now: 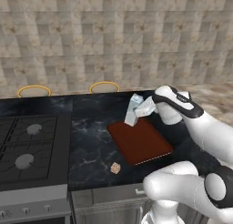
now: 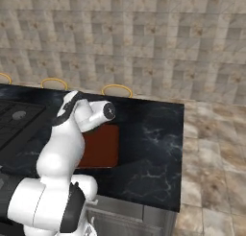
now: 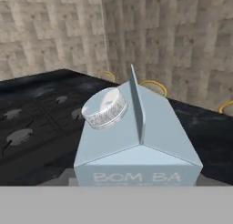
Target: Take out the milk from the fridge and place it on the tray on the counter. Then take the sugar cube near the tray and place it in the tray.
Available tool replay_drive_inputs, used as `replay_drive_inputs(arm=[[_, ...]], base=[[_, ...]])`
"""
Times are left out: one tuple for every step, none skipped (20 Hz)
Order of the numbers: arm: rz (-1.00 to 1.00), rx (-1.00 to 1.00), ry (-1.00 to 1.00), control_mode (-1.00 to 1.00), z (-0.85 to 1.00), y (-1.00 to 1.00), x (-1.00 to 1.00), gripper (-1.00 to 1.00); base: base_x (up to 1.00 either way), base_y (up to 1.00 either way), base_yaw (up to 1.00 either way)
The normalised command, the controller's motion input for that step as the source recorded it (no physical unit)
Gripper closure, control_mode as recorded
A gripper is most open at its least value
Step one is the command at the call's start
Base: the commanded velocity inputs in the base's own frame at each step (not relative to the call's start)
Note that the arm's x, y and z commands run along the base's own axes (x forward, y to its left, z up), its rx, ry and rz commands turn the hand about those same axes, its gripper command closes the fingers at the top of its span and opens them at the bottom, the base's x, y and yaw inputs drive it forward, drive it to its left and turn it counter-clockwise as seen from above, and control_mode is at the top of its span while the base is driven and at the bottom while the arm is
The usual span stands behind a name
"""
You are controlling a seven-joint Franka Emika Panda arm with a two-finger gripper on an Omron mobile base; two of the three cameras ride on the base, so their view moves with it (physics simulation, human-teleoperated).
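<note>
Nearest the tabletop's front edge, the sugar cube (image 1: 115,168) lies untouched just off the tray's (image 1: 145,145) near corner. Beyond it, the fingers (image 1: 144,107), about half open, appear clamped on the tilted milk (image 1: 134,110) at the tray's far corner. The milk placement looks under way; next it likely needs settling upright and releasing.

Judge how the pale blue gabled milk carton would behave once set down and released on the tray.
The pale blue gabled milk carton is tall on a narrow base and is tilted now, so it may tip. Its flat faces suggest it will not roll. The flat reddish-brown tray offers level footing.
</note>
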Motion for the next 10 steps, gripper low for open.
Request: replay_drive_inputs(arm=[[0.39, -0.15, 0.0, -1.0, -0.15, 0.0, 0.47, 1.0], [0.35, -0.17, 0.0, -1.0, -0.11, 0.0, 0.31, 1.0], [0.32, -0.19, 0.0, -1.0, -0.09, 0.0, 0.2, 1.0], [0.28, -0.23, -0.01, -1.0, -0.06, 0.03, 0.0, 1.0], [0.23, -0.26, -0.02, -1.0, -0.08, 0.06, 0.0, 1.0], [0.2, -0.27, -0.02, -1.0, -0.08, 0.06, 0.0, 1.0], [0.11, -0.27, -0.02, -1.0, -0.07, 0.19, 0.0, 1.0], [0.03, -0.29, -0.03, -1.0, -0.04, 0.4, 0.0, 1.0], [0.0, -0.27, -0.02, -1.0, 0.0, 0.39, 0.0, 1.0], [0.0, -0.22, 0.0, -1.0, 0.0, 0.43, 0.0, 1.0]], base=[[0.0, 0.0, 0.0], [0.0, 0.0, 0.0], [0.0, 0.0, 0.0], [0.0, 0.0, 0.0], [0.0, 0.0, 0.0], [0.0, 0.0, 0.0], [0.0, 0.0, 0.0], [0.0, 0.0, 0.0], [0.0, 0.0, 0.0], [0.0, 0.0, 0.0]])
